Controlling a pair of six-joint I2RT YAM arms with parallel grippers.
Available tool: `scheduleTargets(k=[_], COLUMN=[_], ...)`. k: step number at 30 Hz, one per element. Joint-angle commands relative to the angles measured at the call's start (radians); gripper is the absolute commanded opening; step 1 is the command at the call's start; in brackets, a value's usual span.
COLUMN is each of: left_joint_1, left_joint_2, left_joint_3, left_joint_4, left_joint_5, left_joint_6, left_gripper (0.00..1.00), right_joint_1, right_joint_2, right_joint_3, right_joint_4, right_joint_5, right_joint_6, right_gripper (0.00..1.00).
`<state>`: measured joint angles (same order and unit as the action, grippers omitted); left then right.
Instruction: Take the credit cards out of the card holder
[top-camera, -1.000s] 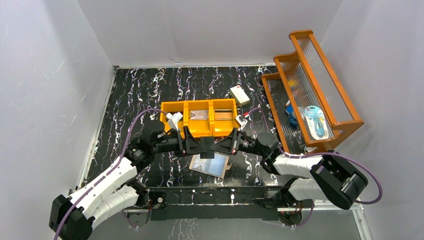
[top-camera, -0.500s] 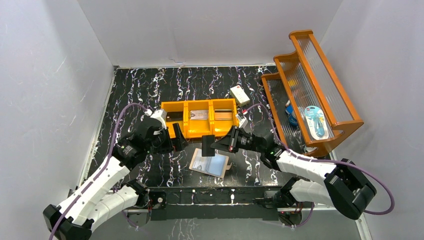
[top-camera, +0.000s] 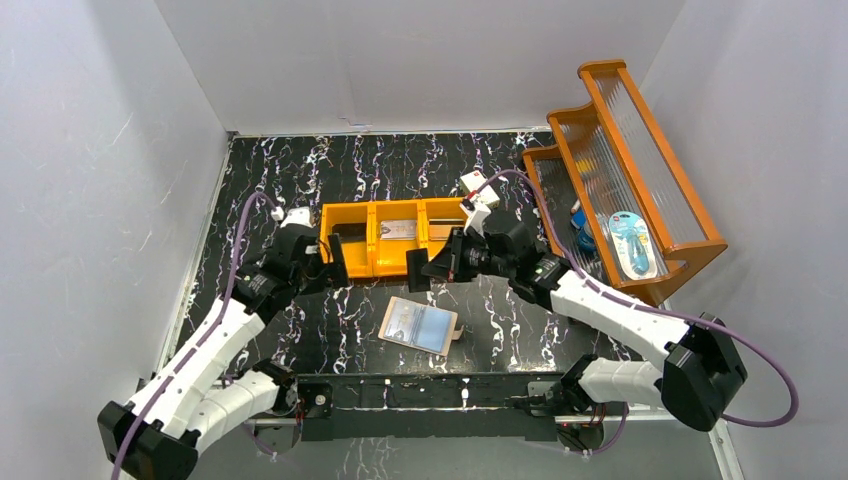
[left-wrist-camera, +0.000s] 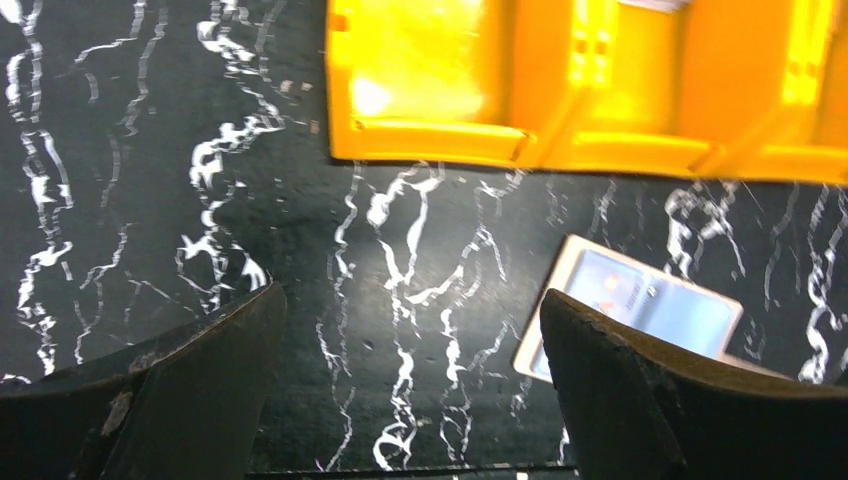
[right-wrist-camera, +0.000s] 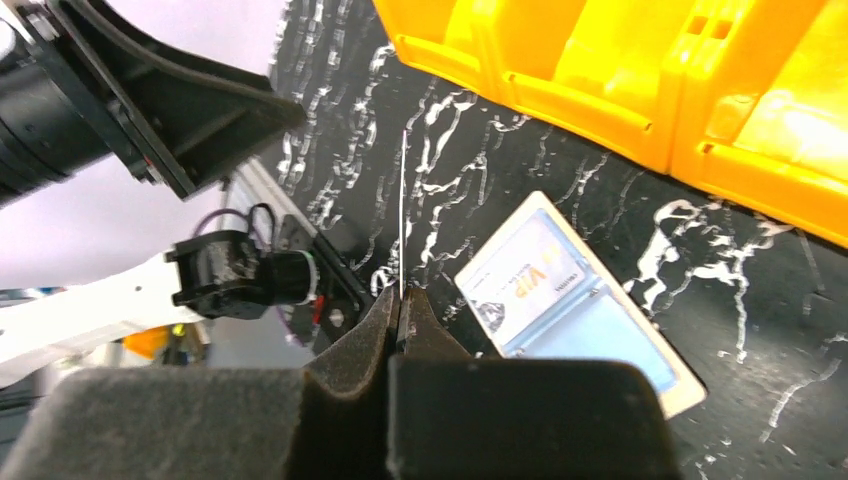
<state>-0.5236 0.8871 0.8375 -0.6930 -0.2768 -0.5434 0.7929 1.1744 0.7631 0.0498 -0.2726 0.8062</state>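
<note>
Top view, surface: black marbled table (top-camera: 400, 170), white walls round it, wooden rack (top-camera: 620, 170) at 3 o'clock.
Top view, holder: card holder (top-camera: 420, 326) lies open at 6 o'clock, just below the orange bin (top-camera: 395, 262).
Top view, arms: left gripper (top-camera: 335, 268) at 9 o'clock of the bin, jaws apart, empty; right gripper (top-camera: 425, 268) holds a dark card (top-camera: 416, 271) upright by the bin's front wall.
Left wrist: fingers spread wide over bare table; holder (left-wrist-camera: 640, 310) at 4 o'clock, bin (left-wrist-camera: 580, 90) at 12.
Right wrist: jaws clamped on the card (right-wrist-camera: 402, 215), seen edge-on; holder (right-wrist-camera: 575, 300) at 3 o'clock, a pale card in its pocket.
Advice: carry the card level over a bin compartment, lower it inside, then release; keep clear of the left arm.
</note>
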Motion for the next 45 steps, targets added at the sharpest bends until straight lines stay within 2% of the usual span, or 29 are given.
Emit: scheduleTargets(k=[1,4,10,17,27,32,37,45], left_joint_1=[0.153,0.210,0.212,0.211,0.212,0.212,0.212,0.212], left_joint_2=[-0.004,-0.004,-0.043,-0.087,-0.101,-0.112,-0.125,-0.133], left_joint_3=[-0.041,-0.038,-0.036,-0.035,-0.033,-0.028,-0.024,-0.026], left_joint_4=[0.044,0.053,0.037,0.034,0.024,-0.001,-0.024,-0.026], left_joint_5=[0.042,0.043,-0.050,-0.110,-0.152,-0.201,-0.242,-0.244], left_joint_6=[0.054,0.062,0.031,0.004,-0.010,-0.034,-0.055,-0.058], left_gripper=[0.98,0.98,0.98,0.98,0.98,0.98,0.98,0.98], right_joint_1=[0.054,0.103,0.195,0.266,0.269,0.260,0.223,0.184], right_joint_2=[0.033,0.074,0.177,0.354,0.449,0.503,0.591,0.688], right_joint_3=[0.138,0.226,0.385,0.547,0.536,0.550,0.615,0.684], right_joint_4=[-0.160,-0.244,-0.323,-0.329,-0.162,-0.145,-0.182,-0.199], right_joint_5=[0.123,0.215,0.434,0.609,0.591,0.558,0.505,0.546], right_joint_6=[-0.138,-0.209,-0.392,-0.728,-1.115,-1.273,-1.356,-1.457], right_gripper=[0.00,0.00,0.00,0.00,0.00,0.00,0.00,0.00])
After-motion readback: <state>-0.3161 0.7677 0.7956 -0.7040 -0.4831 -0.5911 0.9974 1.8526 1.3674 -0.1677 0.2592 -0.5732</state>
